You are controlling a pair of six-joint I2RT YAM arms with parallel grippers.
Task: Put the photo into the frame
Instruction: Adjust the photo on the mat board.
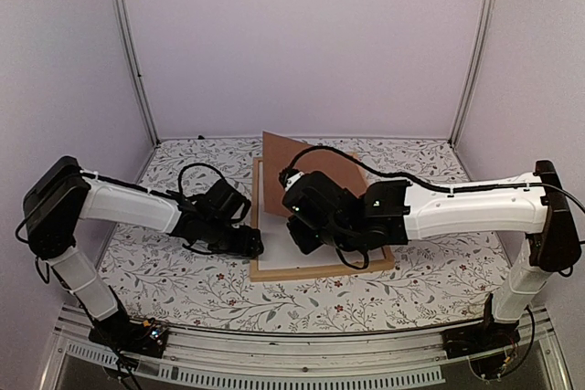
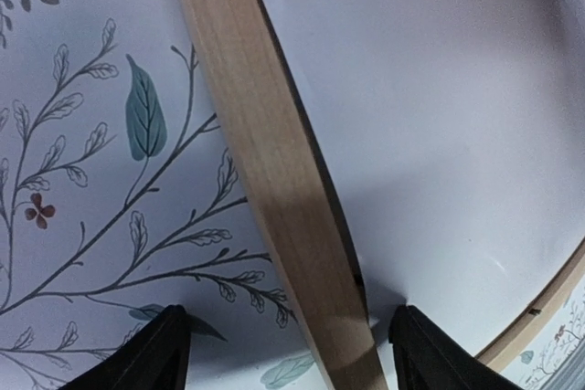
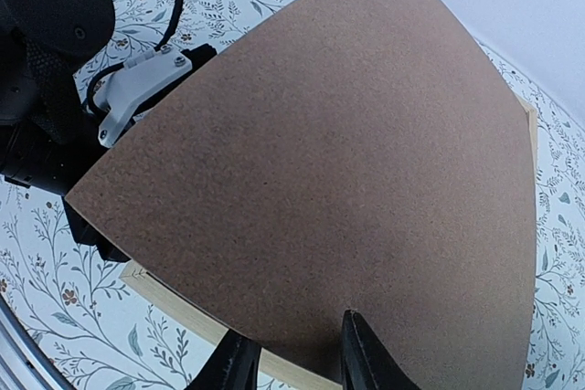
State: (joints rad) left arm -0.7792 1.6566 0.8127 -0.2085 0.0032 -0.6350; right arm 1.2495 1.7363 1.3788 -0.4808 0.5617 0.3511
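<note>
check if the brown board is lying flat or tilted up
Tilted up: the board has its far corner raised above the frame in the top view.

Soft, even overhead light, a bit dim, lilac cast. Wrist views fisheye hard: frame (image 2: 274, 180) and backing board (image 3: 320, 180) bow at edges. Faint soft shadow right of frame's bar.

- Top view: fixed above and behind my two bases, facing forward and down. Far off; takes in the whole table (image 1: 183, 289) and both my arms.
- Left wrist view: looks down, very close, onto one bar of the frame (image 2: 274, 180).
- Right wrist view: close over the brown board (image 3: 320, 162), facing my left arm (image 3: 137, 89).
- Shared by all three: frame and table.
</note>
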